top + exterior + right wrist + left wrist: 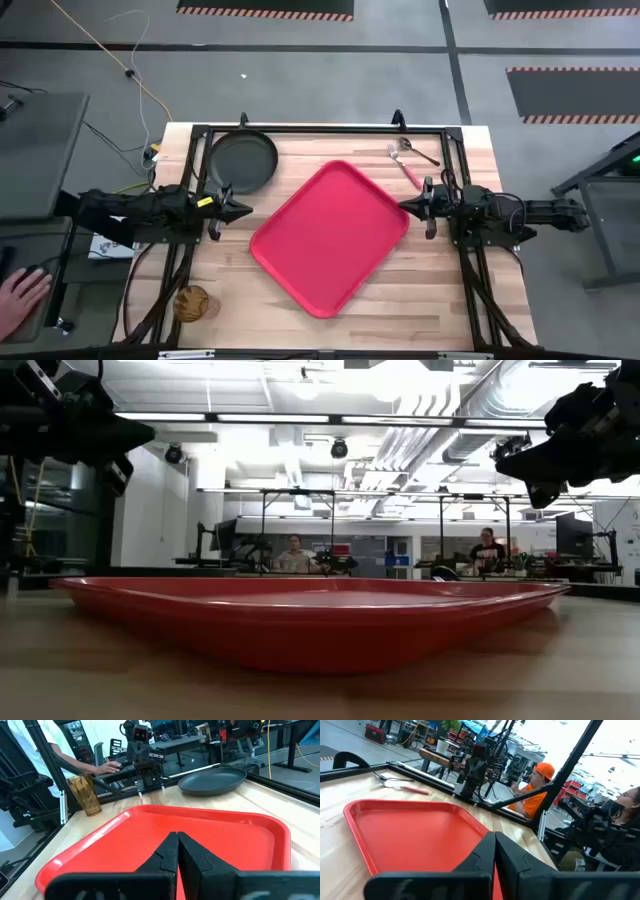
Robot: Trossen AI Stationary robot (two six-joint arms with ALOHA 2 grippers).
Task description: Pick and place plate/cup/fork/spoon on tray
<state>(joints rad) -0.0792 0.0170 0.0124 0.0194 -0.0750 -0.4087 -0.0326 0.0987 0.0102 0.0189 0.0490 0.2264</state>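
The red tray [330,236] lies aslant in the middle of the table, with nothing on it. The dark plate [241,161] lies at the far left, and it also shows in the right wrist view [212,781]. The amber cup [192,302] stands at the near left. The pink-handled fork [406,170] and the silvery spoon [419,152] lie side by side at the far right. My left gripper [246,210] is shut and empty, just left of the tray. My right gripper [403,207] is shut and empty, just right of the tray.
A black frame [330,130] runs along the far edge and both sides of the table. A person's hand [18,298] rests off the table at the near left. People sit in the room beyond the table.
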